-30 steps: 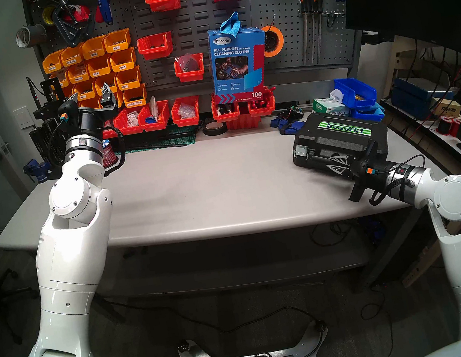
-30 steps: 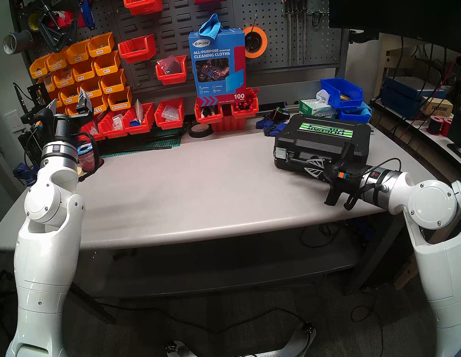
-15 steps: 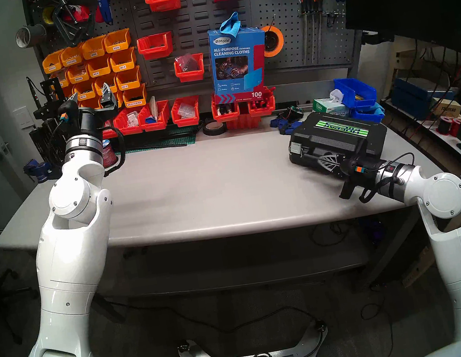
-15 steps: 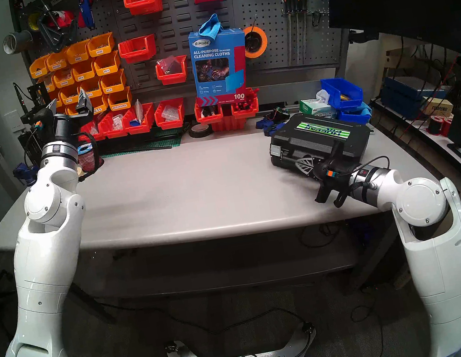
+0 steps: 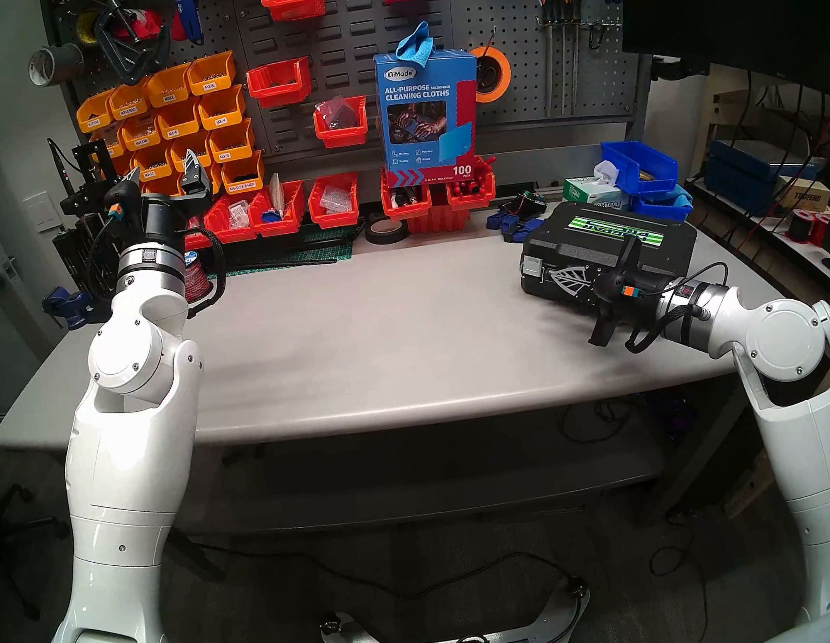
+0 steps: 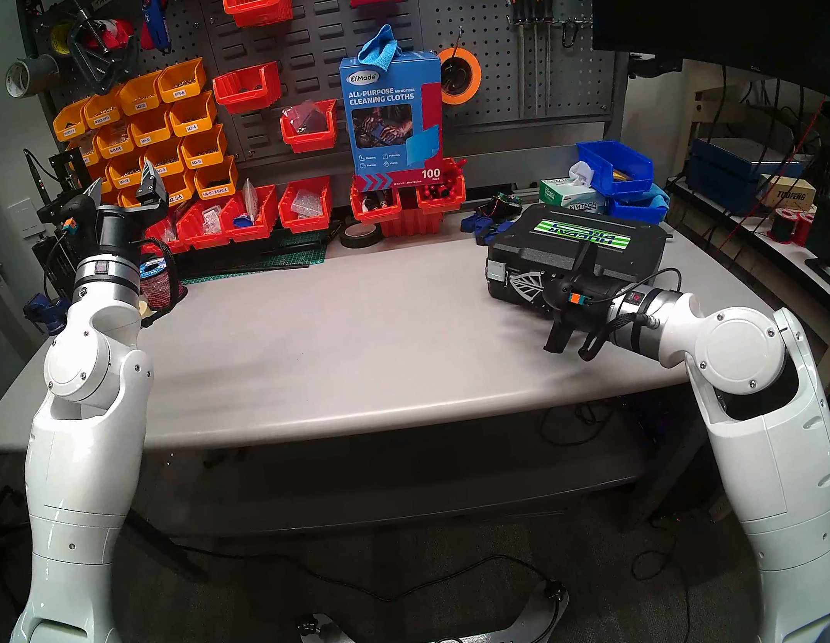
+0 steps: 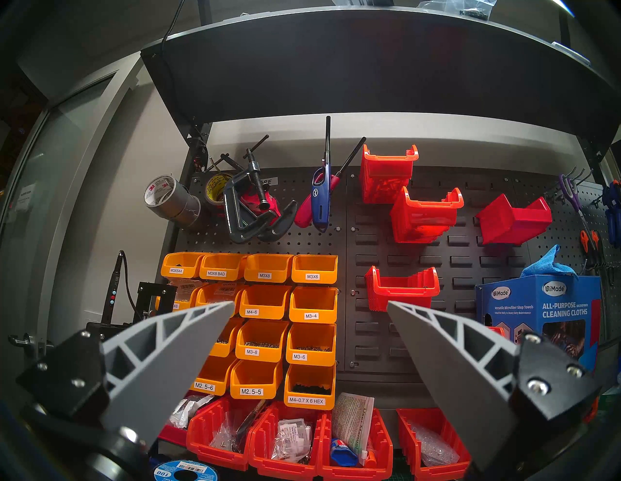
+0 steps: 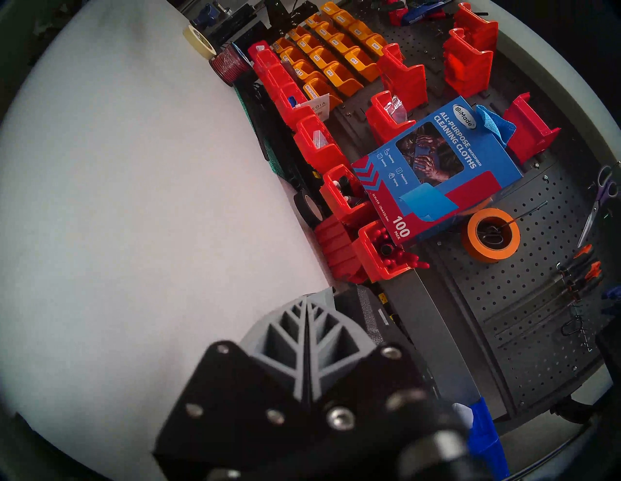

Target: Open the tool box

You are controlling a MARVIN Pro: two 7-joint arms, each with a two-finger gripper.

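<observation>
The black tool box (image 5: 607,250) lies shut at the table's right side, with a green-and-white striped label (image 5: 615,228) on its lid. One silver latch (image 5: 532,267) shows at its front left corner. The other latch and the handle are hidden behind my right arm. My right gripper (image 5: 555,277) is shut and empty, with its fingertips against the box's front next to that latch. It also shows in the other head view (image 6: 515,284) and in the right wrist view (image 8: 306,302). My left gripper (image 5: 161,171) is open and raised at the far left, clear of the box.
The grey table (image 5: 350,334) is bare in the middle. Blue bins (image 5: 640,166) and a tissue box (image 5: 592,190) stand right behind the tool box. A blue cleaning-cloths box (image 5: 428,110), red bins (image 5: 334,201) and a tape roll (image 5: 386,230) line the back.
My right gripper has shut and slid left along the box's front towards the left latch. The box has shifted a little to the left. The left arm has not moved.
</observation>
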